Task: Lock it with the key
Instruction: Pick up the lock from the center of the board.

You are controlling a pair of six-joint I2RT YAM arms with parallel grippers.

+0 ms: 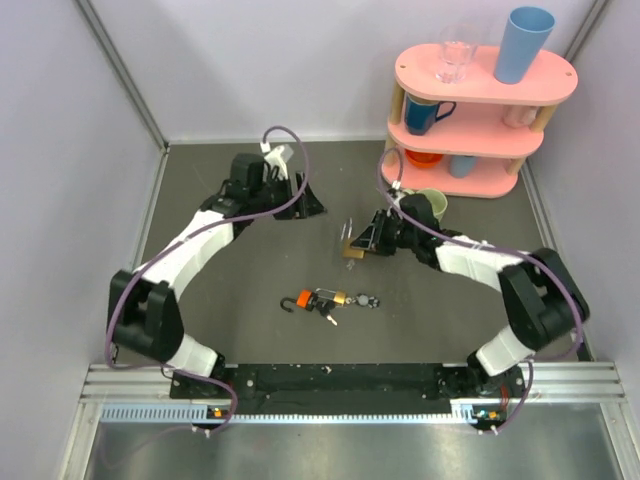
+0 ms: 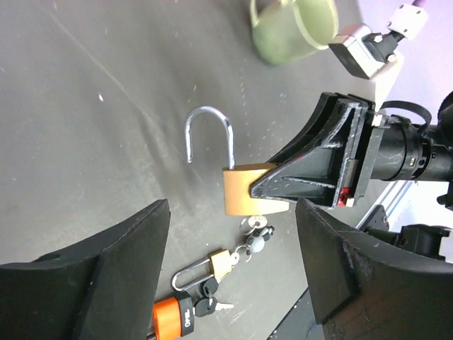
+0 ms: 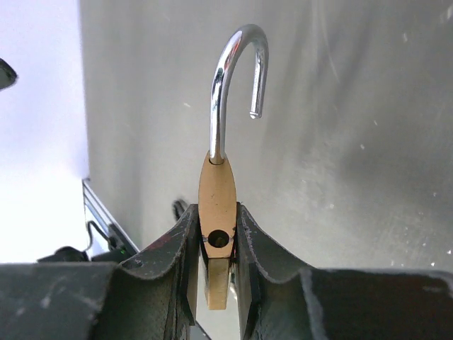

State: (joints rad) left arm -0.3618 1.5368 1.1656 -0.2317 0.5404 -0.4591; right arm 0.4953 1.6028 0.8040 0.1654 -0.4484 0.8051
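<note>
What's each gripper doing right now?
Left gripper: open, holding nothing.
Right gripper: closed on the large brass padlock, whose shackle is open.

On the table (image 1: 250,330), a bunch of small locks and keys (image 1: 330,300) lies in the middle, toward the near edge, with the key (image 2: 221,306) at its near side. Farther back and slightly right, the big padlock (image 1: 352,248) sits clamped in the right tool (image 1: 362,242). The left tool (image 1: 300,200) stands left of it, farther back. A shelf rack (image 1: 560,85) fills the far right corner, with a mug (image 1: 432,205) on the table just before it.
</note>
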